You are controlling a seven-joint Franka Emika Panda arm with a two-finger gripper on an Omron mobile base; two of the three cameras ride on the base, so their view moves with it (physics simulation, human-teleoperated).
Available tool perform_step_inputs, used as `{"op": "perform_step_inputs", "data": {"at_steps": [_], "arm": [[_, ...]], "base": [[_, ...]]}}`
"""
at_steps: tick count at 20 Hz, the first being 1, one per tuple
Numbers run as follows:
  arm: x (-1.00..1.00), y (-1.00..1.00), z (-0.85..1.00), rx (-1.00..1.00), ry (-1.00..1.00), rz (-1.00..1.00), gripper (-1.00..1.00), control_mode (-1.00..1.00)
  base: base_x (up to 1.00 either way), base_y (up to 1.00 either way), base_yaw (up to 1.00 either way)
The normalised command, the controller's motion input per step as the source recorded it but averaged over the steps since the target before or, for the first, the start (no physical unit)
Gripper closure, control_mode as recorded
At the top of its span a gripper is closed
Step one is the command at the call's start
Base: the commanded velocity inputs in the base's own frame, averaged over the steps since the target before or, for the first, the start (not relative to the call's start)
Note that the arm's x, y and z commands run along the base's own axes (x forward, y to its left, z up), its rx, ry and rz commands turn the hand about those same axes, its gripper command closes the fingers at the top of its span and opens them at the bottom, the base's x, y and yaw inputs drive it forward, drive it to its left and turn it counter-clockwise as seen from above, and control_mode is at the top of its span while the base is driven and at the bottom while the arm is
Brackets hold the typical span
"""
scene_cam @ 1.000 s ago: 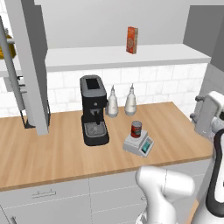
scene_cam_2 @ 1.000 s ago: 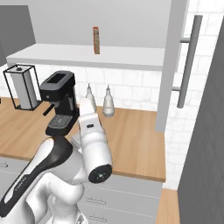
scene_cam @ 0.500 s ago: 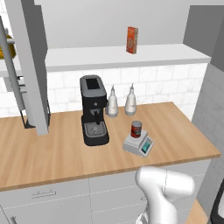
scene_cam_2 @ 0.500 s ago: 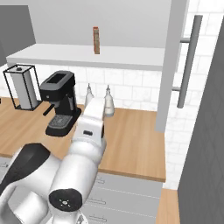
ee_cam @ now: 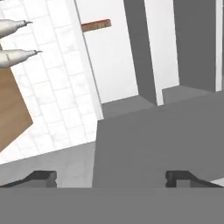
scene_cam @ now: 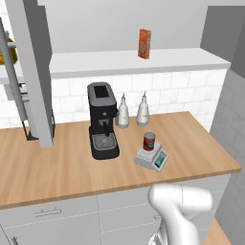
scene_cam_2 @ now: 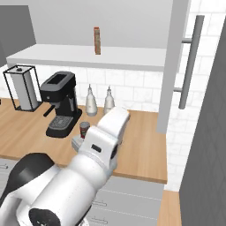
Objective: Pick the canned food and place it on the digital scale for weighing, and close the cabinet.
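While the canned food (scene_cam: 149, 141) stands upright on the digital scale (scene_cam: 151, 158) on the wooden counter (scene_cam: 57, 172), the gripper (ee_cam: 111, 177) is well away from both, with its two dark fingertips (ee_cam: 41, 177) spread wide and nothing between them — the jaws are open and empty. Straight ahead of the jaws, in the hand view, lies a flat grey surface that looks like a panel of the cabinet (ee_cam: 157, 140), close in front; whether a fingertip touches it cannot be told. Beyond the jaws and off to one side, that rolled view shows white tiled wall, a corner of the counter and two pale bottles.

From the left base view the can and scale sit just beside the black coffee machine (scene_cam: 102, 122), with the two pale bottles (scene_cam: 142, 110) behind them against the tiles and an orange-red box (scene_cam: 144, 43) up on the white shelf (scene_cam: 119, 62). From the right base view the cabinet door (scene_cam_2: 175, 66) stands open, edge-on, its long silver bar handle (scene_cam_2: 190, 59) showing — the can (scene_cam_2: 84, 129) is partly hidden behind the white arm (scene_cam_2: 103, 141).
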Motion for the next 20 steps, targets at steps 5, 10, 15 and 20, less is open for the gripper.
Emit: {"op": "perform_step_inputs", "data": {"at_steps": [5,10,15,20], "arm": [[-0.75,-0.48,0.0,-0.04,-0.12,-0.3,-1.0,-1.0],[0.11,-0.48,0.0,0.0,-0.02,-0.2,-1.0,-1.0],[0.32,-0.24,-0.02,0.0,-0.12,0.18,-1.0,-1.0],[0.31,-0.48,0.0,0.05,-0.05,0.24,-1.0,-1.0]], "base": [[0.0,0.0,0.0],[0.0,0.0,0.0],[0.0,0.0,0.0],[0.0,0.0,0.0]]}}
